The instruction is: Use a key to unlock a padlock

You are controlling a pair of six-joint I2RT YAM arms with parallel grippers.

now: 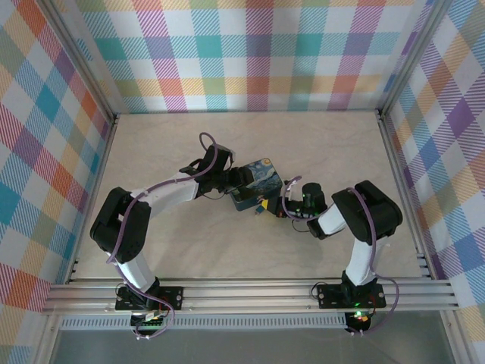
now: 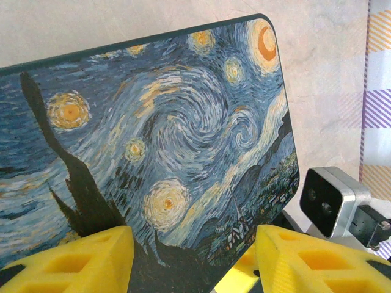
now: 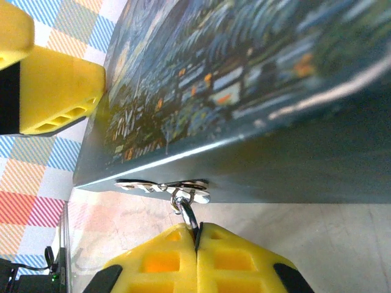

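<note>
The Starry Night tin sits mid-table, and my left gripper is part open over its left end. In the left wrist view the painted lid runs down between the yellow fingers of that gripper. My right gripper is shut on a silvery loop. A small ring joins that loop to the silvery clasp on the tin's side. The padlock's blue body is hidden. The right gripper is at the tin's near right corner.
The right wrist's camera block sits just beyond the tin's corner. Checked walls and aluminium rails enclose the beige table. Both arms meet in the middle, with room left behind and to either side of them.
</note>
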